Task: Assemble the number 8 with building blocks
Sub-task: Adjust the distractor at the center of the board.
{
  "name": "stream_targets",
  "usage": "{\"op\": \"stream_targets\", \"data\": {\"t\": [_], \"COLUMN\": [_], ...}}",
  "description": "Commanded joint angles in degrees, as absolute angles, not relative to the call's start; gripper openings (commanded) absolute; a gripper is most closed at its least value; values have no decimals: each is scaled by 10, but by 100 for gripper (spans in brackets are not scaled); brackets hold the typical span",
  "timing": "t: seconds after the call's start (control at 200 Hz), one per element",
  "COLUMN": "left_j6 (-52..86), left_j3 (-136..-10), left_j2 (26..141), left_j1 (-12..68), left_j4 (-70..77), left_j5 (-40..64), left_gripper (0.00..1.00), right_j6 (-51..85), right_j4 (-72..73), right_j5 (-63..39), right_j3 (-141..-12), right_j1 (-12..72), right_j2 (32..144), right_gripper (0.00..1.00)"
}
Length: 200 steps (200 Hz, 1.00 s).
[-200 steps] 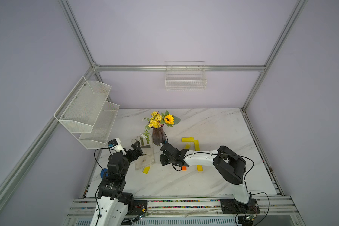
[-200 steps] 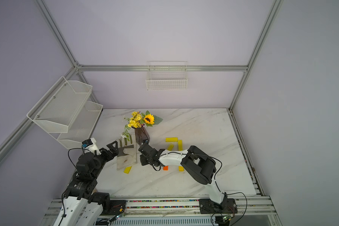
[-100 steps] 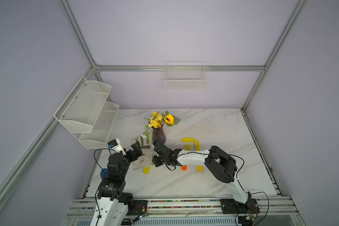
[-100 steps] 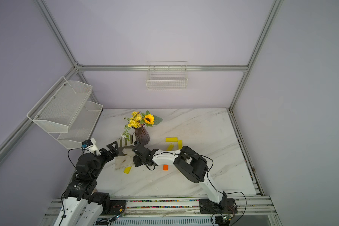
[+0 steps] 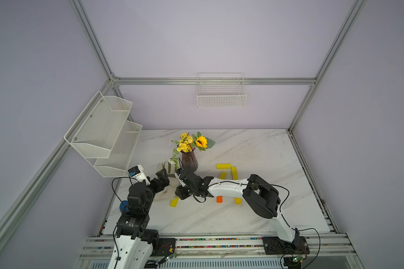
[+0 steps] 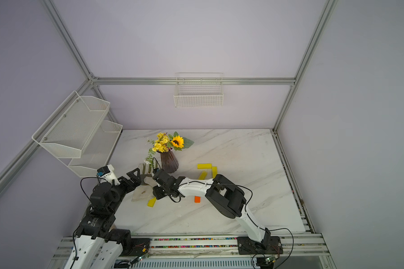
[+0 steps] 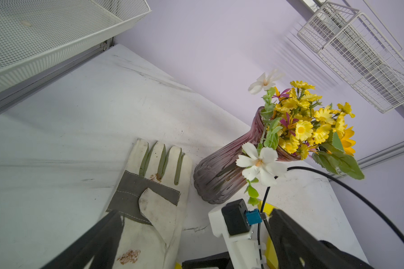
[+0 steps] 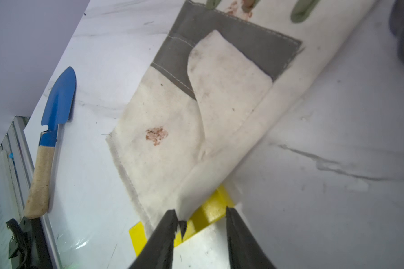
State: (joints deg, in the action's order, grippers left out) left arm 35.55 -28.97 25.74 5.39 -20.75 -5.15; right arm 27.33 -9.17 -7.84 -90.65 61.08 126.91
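Right hand (image 8: 200,210) beside yellow block (image 8: 214,206), jaws parted.

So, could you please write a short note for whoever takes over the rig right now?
Left pincer: open, empty, above the glove.
Right pincer: open, beside a yellow block partly tucked under the glove's cuff.
Done: four yellow blocks lie loosely grouped; no 8 yet.
To do: free that block, then place it, the orange block and the rest.

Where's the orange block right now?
In both top views, the orange block lies beside the right arm, with a yellow block to its right.
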Motion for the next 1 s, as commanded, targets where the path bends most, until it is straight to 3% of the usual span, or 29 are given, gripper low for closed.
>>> {"op": "stream_targets", "data": {"t": [0.0,0.29,0.795,0.995], "left_j6": [356,351,344,343], "left_j3": [-294,-293,-298,-298], "left_j2": [252,249,246,247], "left_j1": [53,53,52,53], "left_j4": [-199,-199,-201,-200], "left_j5": [-53,-54,-56,-56], "left_gripper": [100,100,100,100], "right_j6": [265,260,230,227], "right_j4": [-129,-116,-165,-140], "right_j5": [-90,-76,-136,-94], "right_j3": [-943,-925,-1041,-986], "right_j1": [619,621,623,626], "right_j2": [1299,1281,1358,1300], "right_gripper": [45,46,47,50]}}
